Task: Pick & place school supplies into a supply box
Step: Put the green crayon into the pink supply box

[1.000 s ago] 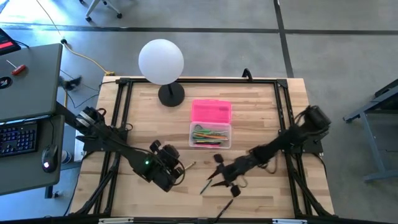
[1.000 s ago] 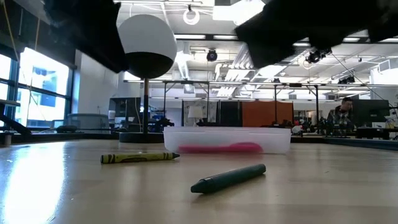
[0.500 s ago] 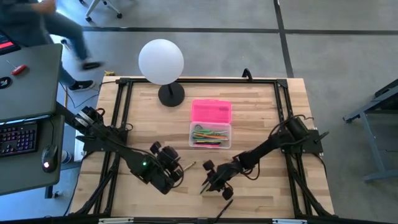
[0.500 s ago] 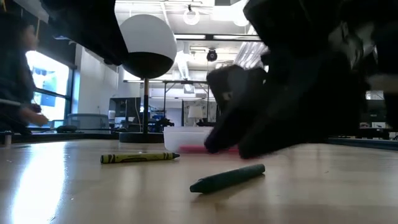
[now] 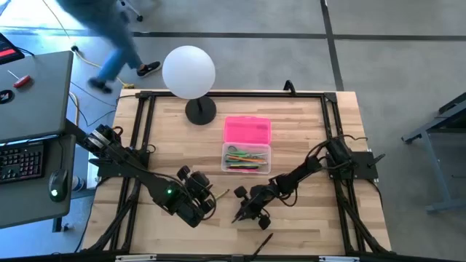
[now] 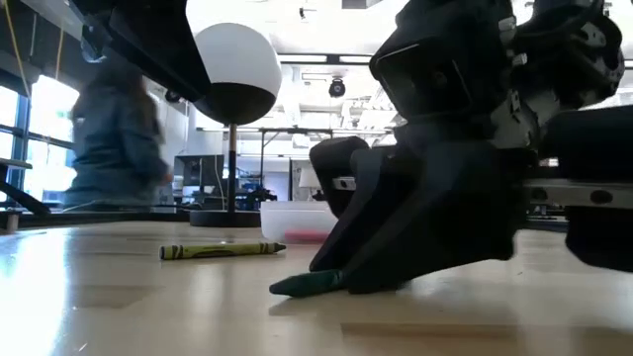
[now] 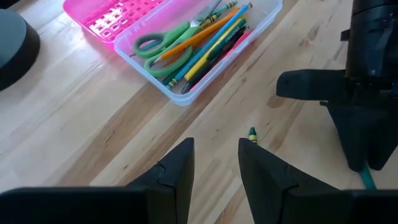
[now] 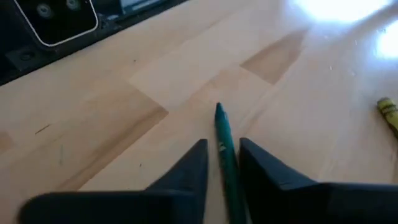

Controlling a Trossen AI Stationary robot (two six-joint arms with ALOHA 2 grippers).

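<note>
- Black fingers of the right claw (image 8: 222, 163) stand down on the wooden desk (image 8: 124, 99), slightly parted, with a green crayon (image 8: 225, 155) lying in the narrow gap between them; whether the pads press it cannot be told.
- From the low view, that right claw (image 6: 341, 282) is planted on the desk top over the crayon (image 6: 307, 284), whose tip sticks out from under it.
- From above, the right claw (image 5: 247, 207) sits at the near middle of the desk (image 5: 306, 131), in front of the box (image 5: 246, 158).
- Left claw (image 7: 216, 163) hovers just beside it with fingers parted and nothing between them; a yellow crayon (image 7: 252, 134) lies on the desk just past its tips.
- In the low view the yellow crayon (image 6: 223, 250) lies flat, apart from the green one.
- Clear box (image 7: 186, 93) stands open, holding green scissors (image 7: 165, 50) and a bundle of pens (image 7: 211, 43).
- Its pink lid (image 7: 112, 15) lies touching it on the far side.
- White globe lamp (image 5: 189, 73) stands near the desk's far edge.
- Beyond the desk, a blurred person (image 5: 109, 36) is on the floor.
</note>
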